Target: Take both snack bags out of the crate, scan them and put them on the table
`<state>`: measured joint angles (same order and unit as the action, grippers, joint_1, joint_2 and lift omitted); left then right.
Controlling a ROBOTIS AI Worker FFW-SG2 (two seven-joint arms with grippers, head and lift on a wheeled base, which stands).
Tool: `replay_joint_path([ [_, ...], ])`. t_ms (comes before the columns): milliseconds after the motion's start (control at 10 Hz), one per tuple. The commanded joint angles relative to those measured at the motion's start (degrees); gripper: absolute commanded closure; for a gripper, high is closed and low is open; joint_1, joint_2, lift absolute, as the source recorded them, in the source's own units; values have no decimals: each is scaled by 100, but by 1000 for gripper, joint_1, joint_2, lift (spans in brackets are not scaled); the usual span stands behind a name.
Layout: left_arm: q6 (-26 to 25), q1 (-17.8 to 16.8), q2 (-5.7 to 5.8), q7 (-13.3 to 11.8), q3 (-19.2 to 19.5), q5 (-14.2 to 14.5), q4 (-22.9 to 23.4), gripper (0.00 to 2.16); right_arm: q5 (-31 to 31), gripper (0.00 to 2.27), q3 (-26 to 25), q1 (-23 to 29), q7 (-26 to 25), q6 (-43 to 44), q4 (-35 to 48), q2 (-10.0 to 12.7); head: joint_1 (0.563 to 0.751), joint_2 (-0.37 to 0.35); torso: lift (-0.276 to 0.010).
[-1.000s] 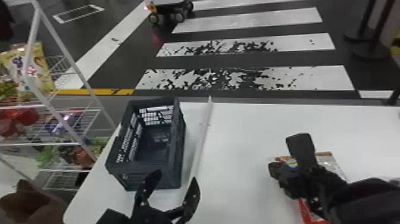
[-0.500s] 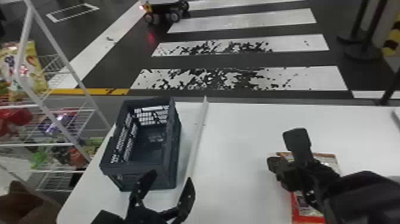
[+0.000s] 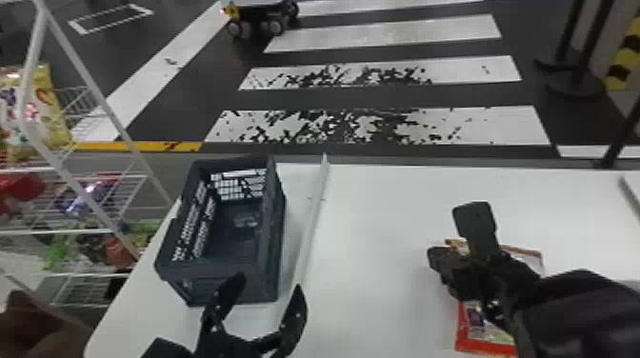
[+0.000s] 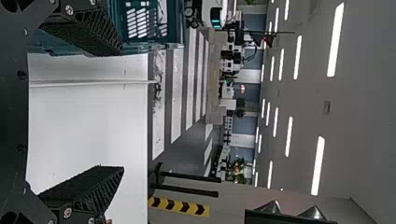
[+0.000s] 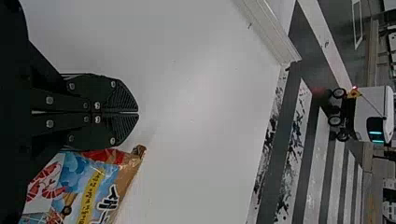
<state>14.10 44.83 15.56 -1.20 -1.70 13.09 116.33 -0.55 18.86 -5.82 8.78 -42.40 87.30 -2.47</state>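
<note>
The blue-grey crate [image 3: 276, 266] stands at the left of the white table, its inner floor bare. My left gripper [image 3: 266, 287] is open near the crate's front right corner, nothing between its fingers; in the left wrist view the left gripper [image 4: 122, 109] has its fingers wide apart. Farther right, my right gripper [image 3: 435, 257] hangs above the table and partly covers a snack bag [image 3: 485, 335] with a red edge. In the right wrist view the right gripper [image 5: 138, 112] is shut on nothing, beside a blue and brown snack bag [image 5: 88, 186]. Whether a second bag lies there, I cannot tell.
A thin white raised strip [image 3: 312, 214] runs along the table [image 3: 381, 228] just right of the crate. Left of the table stands a wire rack [image 3: 95, 233] with snack packs. A small wheeled robot [image 3: 259, 21] is on the floor beyond.
The whole head view has shifted slightly, so crate, bag and both arms sit a little farther left in it. The left gripper keeps its place by the crate and stays open.
</note>
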Motion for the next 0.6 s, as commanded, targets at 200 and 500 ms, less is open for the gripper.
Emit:
replay_joint_path([
  [200, 0, 17, -1, 5, 21, 9, 4, 130, -429, 2267, -49, 239, 98, -256, 639, 1, 695, 229, -93],
  [500, 0, 70, -1, 5, 38, 9, 39, 130, -622, 2267, -506, 450, 89, -713, 1448, -34, 695, 254, -93],
])
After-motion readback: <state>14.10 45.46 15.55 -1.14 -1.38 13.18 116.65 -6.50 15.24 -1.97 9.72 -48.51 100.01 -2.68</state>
